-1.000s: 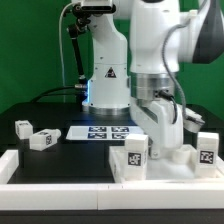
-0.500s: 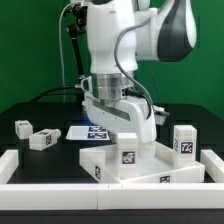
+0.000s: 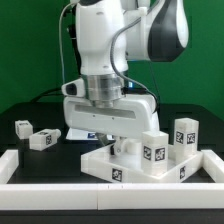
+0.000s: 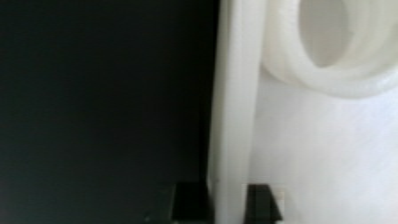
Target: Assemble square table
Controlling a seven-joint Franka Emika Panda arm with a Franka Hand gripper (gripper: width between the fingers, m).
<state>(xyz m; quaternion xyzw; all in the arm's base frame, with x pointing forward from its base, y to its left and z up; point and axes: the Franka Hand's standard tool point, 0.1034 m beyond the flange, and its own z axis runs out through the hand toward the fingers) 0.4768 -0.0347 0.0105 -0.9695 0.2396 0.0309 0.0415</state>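
Clamped shut in the gripper (image 4: 224, 203): the raised rim of the table top (image 4: 311, 140), with one dark fingertip (image 4: 187, 202) pressed to the rim's outer side and the other to its inner side. Held edge-on in the wrist view, the rim a pale upright strip running away from the fingers. Just inside the rim, on the white face, a raised round ring (image 4: 342, 50). Outside the rim, only the dark table (image 4: 98, 100).

Seen from the exterior view, gripping low at the back edge, with the fingers mostly hidden behind the hand's wide body and the parts in front. Lying low on the table with the rimmed face up, front wall turned to the camera and carrying two black-and-white tags, spread from the middle toward the exterior view's right.

Standing upright at the top, two of the legs: a near leg (image 3: 153, 150) about midway along and a far leg (image 3: 186, 135) closer to the exterior view's right, each with a tag facing the camera. Cannot tell whether on the white face or just touching its edge.

Well apart, off on the exterior view's left, a left leg (image 3: 22, 127) and, just beside it and nearer the camera, a fourth leg (image 3: 40, 139), both tagged.

Across the front and up both sides, a long low white rail (image 3: 40, 192).

Above everything, the white arm (image 3: 105, 40), reaching straight down.
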